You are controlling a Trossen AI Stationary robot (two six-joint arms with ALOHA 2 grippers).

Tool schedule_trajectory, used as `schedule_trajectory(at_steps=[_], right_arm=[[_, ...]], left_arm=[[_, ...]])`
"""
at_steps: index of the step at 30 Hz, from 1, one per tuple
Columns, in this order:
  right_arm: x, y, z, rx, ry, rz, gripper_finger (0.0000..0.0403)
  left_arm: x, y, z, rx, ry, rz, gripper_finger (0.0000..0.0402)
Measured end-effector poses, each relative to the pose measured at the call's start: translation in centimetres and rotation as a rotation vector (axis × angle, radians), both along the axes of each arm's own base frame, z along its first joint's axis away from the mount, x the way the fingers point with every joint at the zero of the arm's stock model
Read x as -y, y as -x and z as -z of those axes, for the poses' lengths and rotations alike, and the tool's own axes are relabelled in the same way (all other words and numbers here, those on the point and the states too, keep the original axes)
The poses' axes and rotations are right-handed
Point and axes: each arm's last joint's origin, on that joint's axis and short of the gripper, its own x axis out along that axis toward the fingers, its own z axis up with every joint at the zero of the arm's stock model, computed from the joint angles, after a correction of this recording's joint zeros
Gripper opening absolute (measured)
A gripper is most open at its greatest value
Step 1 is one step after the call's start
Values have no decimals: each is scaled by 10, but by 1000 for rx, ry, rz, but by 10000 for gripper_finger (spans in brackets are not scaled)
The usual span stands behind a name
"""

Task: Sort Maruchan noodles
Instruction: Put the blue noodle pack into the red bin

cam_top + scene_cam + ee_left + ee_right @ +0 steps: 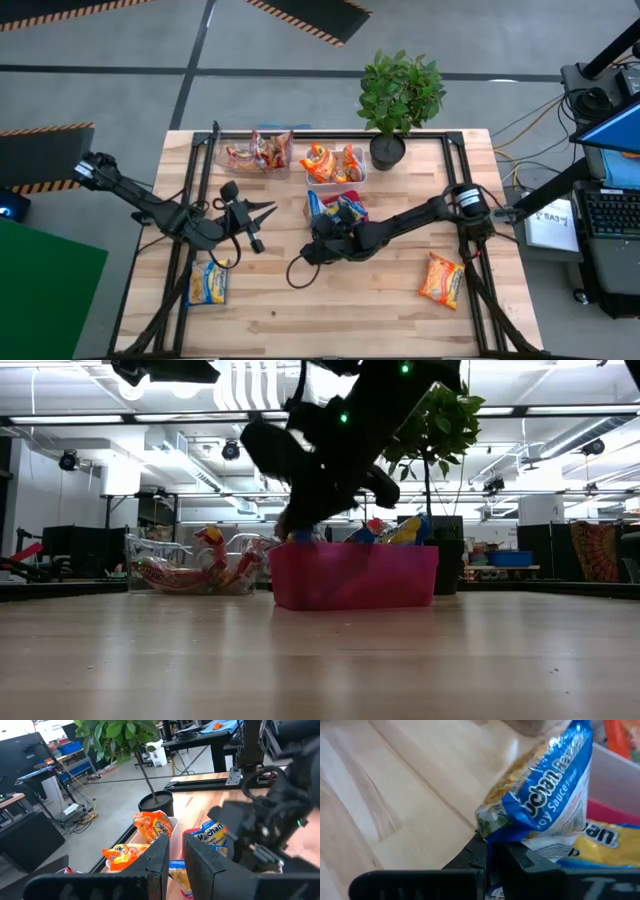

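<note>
Left gripper (262, 212): fingers set narrowly apart, holding nothing, raised over the wooden table (340, 300) and pointing toward the trays. Behind and below it lies a blue-and-yellow packet (207, 283), flat on the boards, long axis running from the near edge to the far edge. Ahead of its fingertips, at the far edge, stands a clear tray (258, 152) of reddish-pink packets (262, 150). Beside that is a white tray (336, 163) holding orange packets (152, 825), crinkled plastic, standing on edge; the print on them is partly legible as "Maru…".

Right gripper (492, 851): fingers pinched shut on the corner of a blue packet (545, 795), at the near-left corner of the pink tray (352, 575). The packet is glossy, creased film. It rises tilted from the fingertips, long axis slanting up over the tray wall. Legible print: "…uchan Ra…" and "…oy Sauce Flavor". Under it, inside the tray, lies a yellow packet (600, 837) ending in "…han". The left wrist view reads "Maruchan … Soup" on a blue packet (212, 836) in the same tray.

Well behind the right gripper, toward the table's near right corner, an orange packet (441, 280) lies flat, long axis slightly diagonal. A potted plant (398, 95) stands beyond the trays.
</note>
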Motion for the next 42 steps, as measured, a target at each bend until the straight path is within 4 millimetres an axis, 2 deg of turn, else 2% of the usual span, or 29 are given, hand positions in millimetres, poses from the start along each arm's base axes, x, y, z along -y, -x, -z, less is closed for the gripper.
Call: schedule_trajectory(at_steps=[5, 10, 15, 17, 20, 23, 25, 27, 32, 35, 37, 42], right_arm=[[-1, -4, 2, -42, 3, 3, 26], [0, 2, -7, -58, -5, -2, 66], [3, 15, -33, -59, -23, -10, 116], [5, 22, -49, -46, -27, -11, 129], [7, 32, -72, -9, -29, -15, 142], [9, 41, -85, 7, 3, -11, 146], [12, 47, -85, -5, 74, 3, 138], [16, 50, -77, -26, 126, 24, 121], [22, 59, -30, -70, 160, 51, 54], [23, 67, -15, -106, 163, 46, 18], [24, 73, -18, -109, 163, 44, 13], [15, 89, -43, -76, 198, -40, 13]], left_arm=[[0, 0, 0, 2, 1, 0, 39], [0, 0, 0, 2, 1, 0, 39], [0, 0, 0, 0, 0, 0, 39], [0, 0, 0, 0, 0, 0, 39], [0, 1, 0, -6, -4, 1, 39], [0, 1, 0, -6, -4, 1, 39], [0, 1, 0, -6, -5, 1, 39], [0, 1, 0, -4, -4, 1, 39], [0, 0, -3, 24, 11, 1, 39], [0, -1, -4, 45, 33, -1, 39], [0, -1, -4, 71, 77, -9, 39], [3, -1, 0, 106, 251, 51, 39]])
